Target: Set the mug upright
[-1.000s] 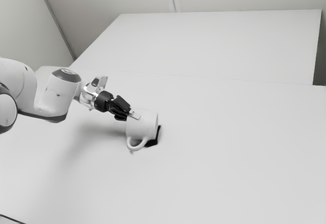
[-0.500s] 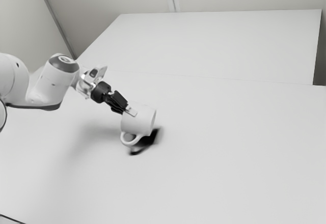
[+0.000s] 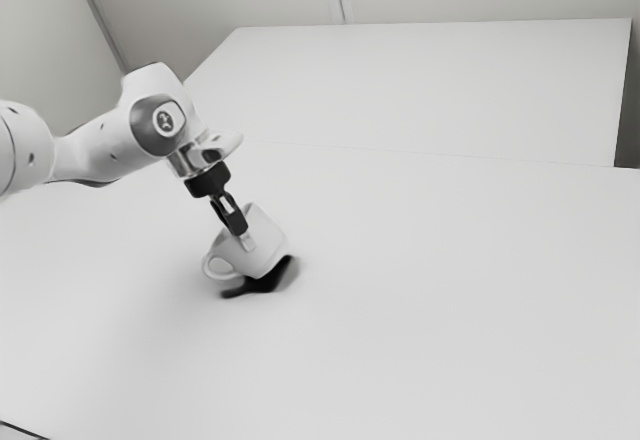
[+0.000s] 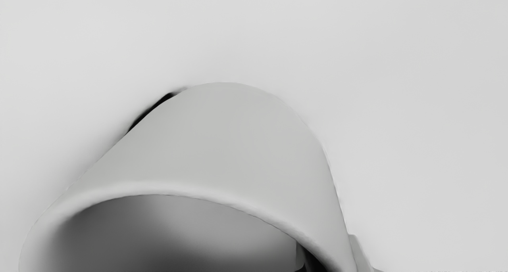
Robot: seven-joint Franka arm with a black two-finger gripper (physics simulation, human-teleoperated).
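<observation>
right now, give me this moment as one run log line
gripper: shut on mug wall | mug: tilted, not yet upright | handle: toward exterior view's left | task: unfinished

My table [image 3: 450, 310] is wide, smooth and pale grey, with a thin straight line [image 3: 400, 152] crossing it toward the far side in the exterior view. A dark, soft-edged shadow [image 3: 268, 282] lies on it beneath the tilted white mug [image 3: 268, 244]; I cannot tell whether the mug's lower edge touches the tabletop.
</observation>
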